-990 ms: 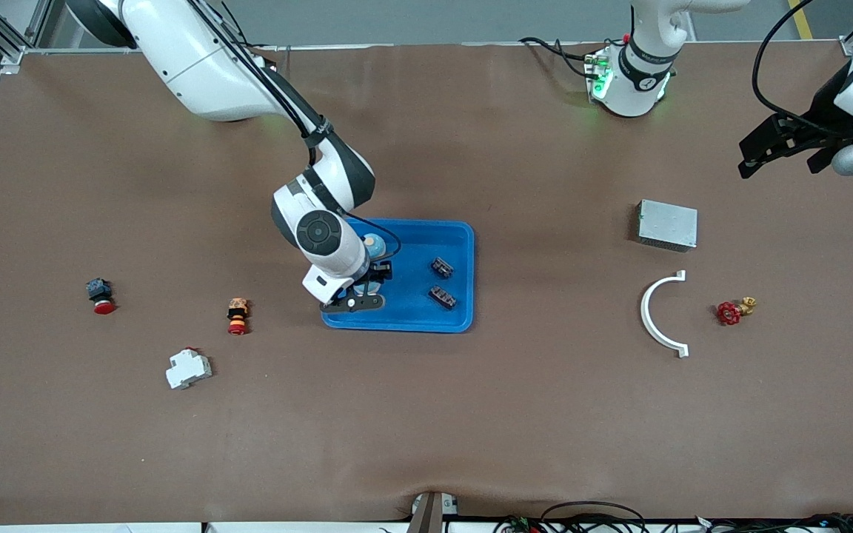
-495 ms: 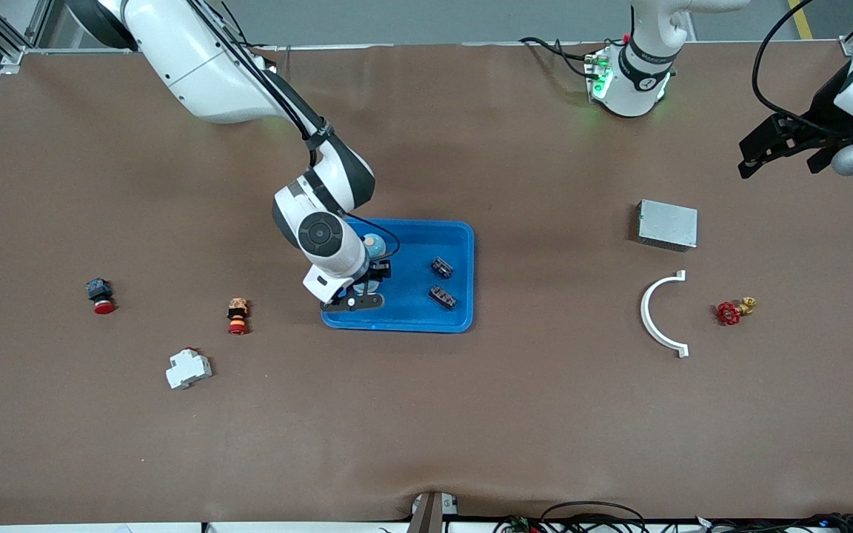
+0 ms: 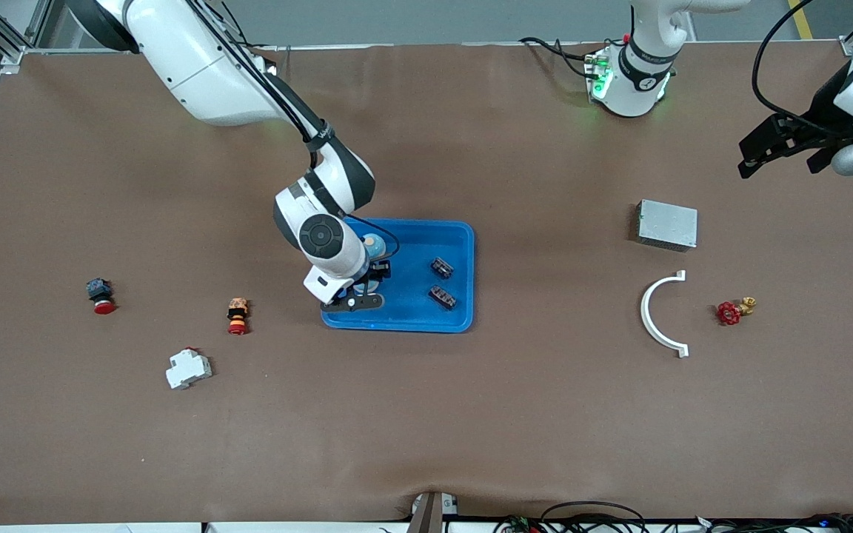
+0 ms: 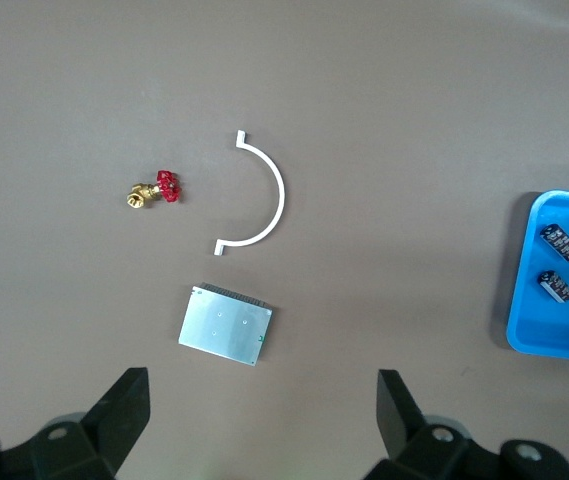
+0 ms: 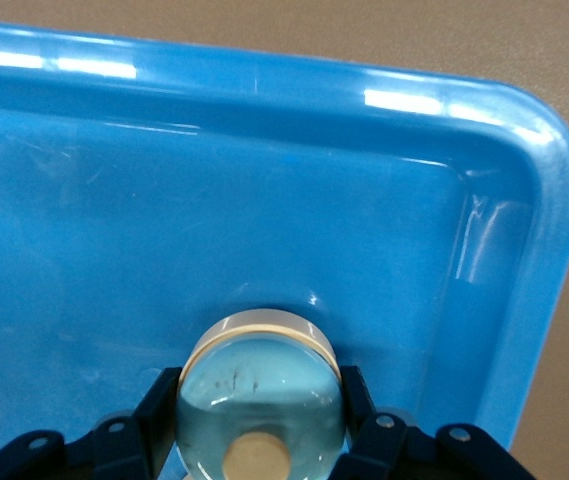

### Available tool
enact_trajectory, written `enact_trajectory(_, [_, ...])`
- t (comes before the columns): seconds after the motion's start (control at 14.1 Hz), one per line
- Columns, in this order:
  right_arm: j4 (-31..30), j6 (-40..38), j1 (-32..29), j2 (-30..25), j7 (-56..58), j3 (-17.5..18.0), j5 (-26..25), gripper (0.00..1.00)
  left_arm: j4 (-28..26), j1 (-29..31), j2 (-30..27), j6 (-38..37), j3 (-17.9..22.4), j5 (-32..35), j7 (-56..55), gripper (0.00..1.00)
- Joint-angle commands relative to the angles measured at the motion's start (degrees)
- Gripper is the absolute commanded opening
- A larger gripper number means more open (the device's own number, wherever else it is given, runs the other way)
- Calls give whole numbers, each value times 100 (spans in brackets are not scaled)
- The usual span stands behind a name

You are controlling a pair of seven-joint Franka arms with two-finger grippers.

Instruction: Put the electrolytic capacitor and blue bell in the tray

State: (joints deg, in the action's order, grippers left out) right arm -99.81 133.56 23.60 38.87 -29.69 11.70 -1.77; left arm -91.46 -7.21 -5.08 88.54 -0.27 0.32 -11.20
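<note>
Tray (image 3: 456, 320) mid-frame: your right gripper (image 3: 367, 290) reaches inside, fingers flanking the blue bell (image 5: 261, 395) on its floor, contact hard to judge. Two dark components (image 3: 442, 282) lie beside it. At upper right your left gripper (image 4: 264, 425) waits, spread wide and empty.

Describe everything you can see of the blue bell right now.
The blue bell is a glossy, pale-blue dome with a cream rim around its base and a small tan button at its crown. It sits inside the tray, near a corner, its rim low against the floor. The right tool flanks it, fingers at both sides; contact can't be confirmed.
</note>
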Motion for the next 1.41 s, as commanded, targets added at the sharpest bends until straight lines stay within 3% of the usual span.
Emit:
enact_trajectory(0.0, [-3, -75, 13, -64, -27, -18, -60, 100, 67, 18, -37, -91, 0, -49, 144, 100])
enact_trajectory(0.42, [146, -1769, 75, -1038, -63, -1, -51, 100, 84, 27, -55, -144, 0, -49, 127, 100])
enact_trajectory(0.71, [164, -2483, -39, -1689, -37, -27, -51, 100, 84, 27, -64, -170, 0, -40, 127, 100])
enact_trajectory(0.99, [137, -3071, -618, -2418, 156, -18, -16, 100, 102, 27, -73, -223, -8, -40, 127, 100])
enact_trajectory(1.34, [137, -3705, -1778, -3367, 912, -1, 37, 100, 243, 27, -11, -232, 9, -84, 144, 100])
